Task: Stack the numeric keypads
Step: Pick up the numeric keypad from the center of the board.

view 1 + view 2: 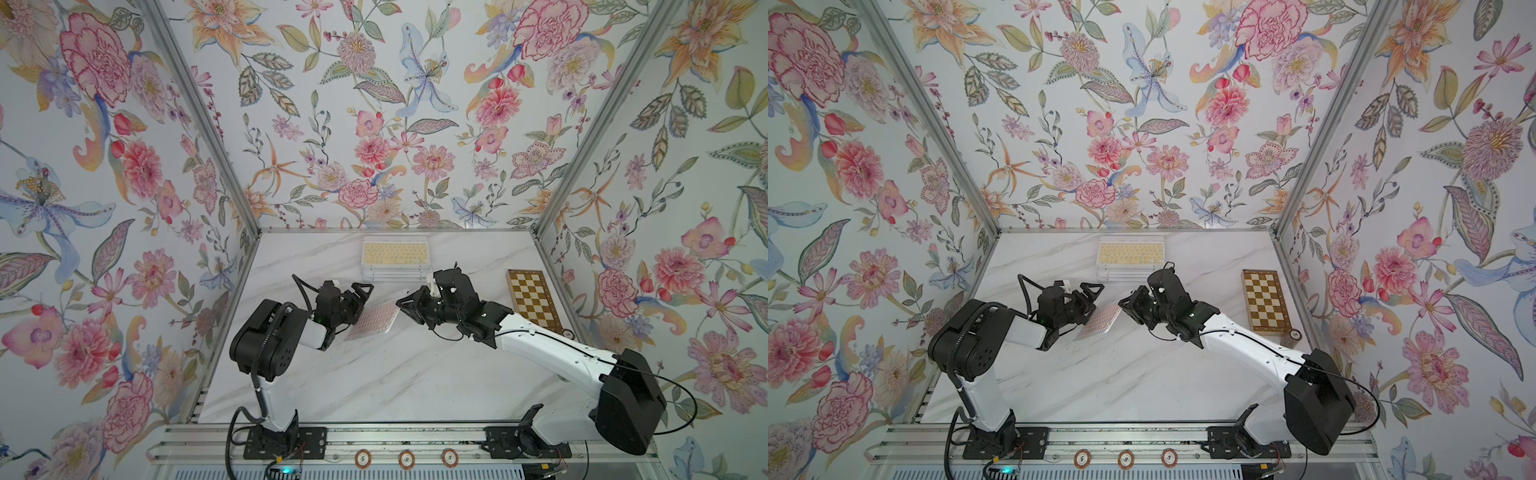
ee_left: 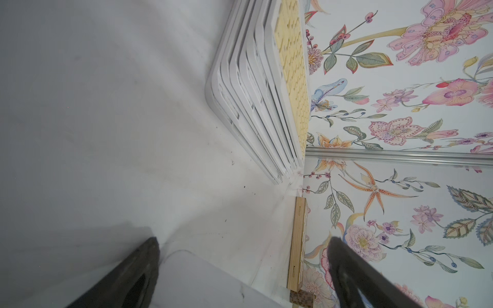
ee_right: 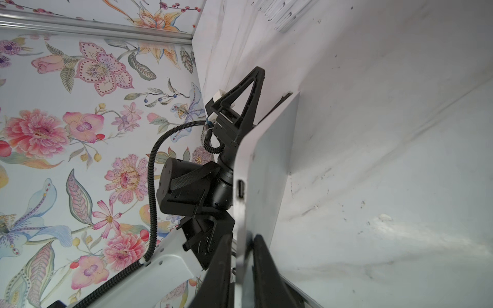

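A stack of several numeric keypads (image 1: 395, 253) (image 1: 1130, 252), a yellow-keyed one on top, lies at the back centre of the marble table; the left wrist view shows its side (image 2: 253, 93). A pink-keyed keypad (image 1: 372, 322) (image 1: 1100, 322) stands tilted on edge between the arms, its white back (image 3: 266, 173) facing the right wrist camera. My right gripper (image 1: 401, 302) (image 3: 241, 266) is shut on its upper right edge. My left gripper (image 1: 368, 297) (image 2: 242, 253) is open, its fingers wide on either side of that keypad (image 2: 202, 282).
A brown-and-cream chessboard (image 1: 532, 299) (image 1: 1266, 301) (image 2: 297, 240) lies along the right wall, with a round chip (image 1: 1294, 333) at its near end. Three chips (image 1: 407, 459) sit on the front rail. Floral walls close in the back and both sides.
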`<state>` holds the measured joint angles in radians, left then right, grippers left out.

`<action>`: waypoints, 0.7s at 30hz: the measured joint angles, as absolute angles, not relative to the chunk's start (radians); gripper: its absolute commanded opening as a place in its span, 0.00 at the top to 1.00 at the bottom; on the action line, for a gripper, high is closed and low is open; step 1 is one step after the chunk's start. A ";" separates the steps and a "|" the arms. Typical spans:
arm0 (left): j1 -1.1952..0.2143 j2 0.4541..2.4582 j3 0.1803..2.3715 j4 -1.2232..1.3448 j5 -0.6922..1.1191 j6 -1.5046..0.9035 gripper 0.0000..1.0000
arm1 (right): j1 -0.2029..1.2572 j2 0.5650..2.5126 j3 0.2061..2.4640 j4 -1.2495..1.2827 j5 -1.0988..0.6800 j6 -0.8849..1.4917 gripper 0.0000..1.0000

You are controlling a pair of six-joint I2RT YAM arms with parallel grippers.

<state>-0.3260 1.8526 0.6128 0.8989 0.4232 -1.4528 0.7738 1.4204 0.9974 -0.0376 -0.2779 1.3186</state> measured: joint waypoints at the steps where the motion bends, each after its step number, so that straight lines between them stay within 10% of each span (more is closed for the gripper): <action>1: -0.326 1.851 0.613 0.897 0.423 -1.451 0.01 | 0.772 1.435 0.999 -0.030 -0.287 1.313 0.82; 21: -0.275 1.719 0.661 0.722 0.426 -1.369 0.01 | 0.608 1.536 1.117 -0.161 -0.516 0.970 1.00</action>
